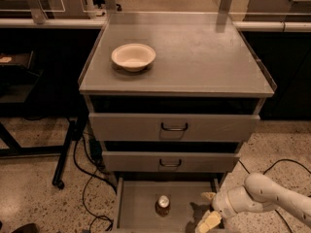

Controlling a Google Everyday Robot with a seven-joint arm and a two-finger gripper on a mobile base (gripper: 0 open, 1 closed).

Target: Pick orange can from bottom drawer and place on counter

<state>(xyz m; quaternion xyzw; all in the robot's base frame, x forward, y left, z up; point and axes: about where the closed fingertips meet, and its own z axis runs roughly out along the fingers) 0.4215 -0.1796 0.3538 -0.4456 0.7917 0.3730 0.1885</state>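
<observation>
Three drawers sit stacked under the counter. The two upper drawers are shut and the bottom drawer is pulled out. The can stands upright on the drawer floor, about midway between the side walls and touching nothing. A bowl sits on the left half of the counter.

The gripper is low at the drawer's right side, right of the can and apart from it. It is carried by the white arm, which enters from the lower right. Two pale fingers show with a gap between them, so the jaws appear parted and hold nothing. The light down there is dim, but the gap is at its full width.

Judged stage: approach to the grasp; the pick is not yet made.

Risks noted:
1. Tipping. The can is light and tall for its base. One finger touching it before both straddle it would likely knock it over or push it toward the left wall.
2. Collision on entry. The gripper is close to the drawer's right wall, and a sideways move held too low could catch that wall.
3. Collision on lift. The shut drawers overhang the back of the tray. A straight rise from there could strike a drawer front and jar the can loose, so it should come outward first.
4. Slip. Smooth metal gripped off-centre may rotate or drop.
5. Placement. The counter's rim must be cleared, and the bowl should be kept apart from the landing spot.
</observation>
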